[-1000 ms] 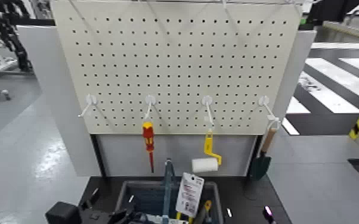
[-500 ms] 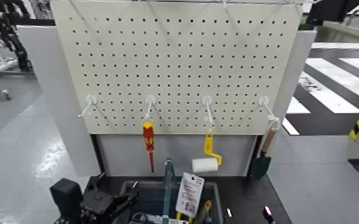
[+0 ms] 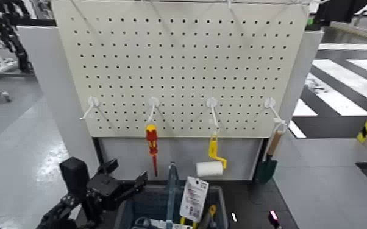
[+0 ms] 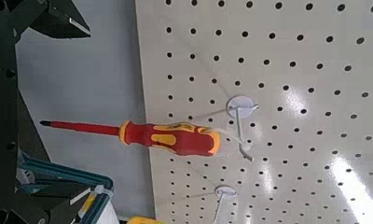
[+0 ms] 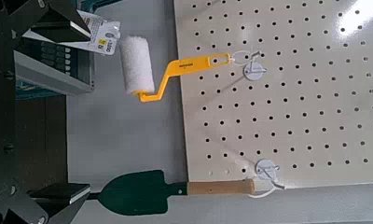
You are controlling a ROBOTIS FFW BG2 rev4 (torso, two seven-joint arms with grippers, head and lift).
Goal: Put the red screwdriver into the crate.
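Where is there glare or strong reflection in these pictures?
Left wrist view: bright glare patches on the pegboard near the hooks, beside the red screwdriver. Head view: a pale sheen on the floor at left. Right wrist view: milder glare at the pegboard's upper edge.

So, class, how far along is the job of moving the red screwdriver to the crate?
Nothing is done: the red screwdriver hangs on its pegboard hook. In hand: the left gripper, fingers open, sits below it, short of contact. Left: grasp, unhook, drop into the crate.
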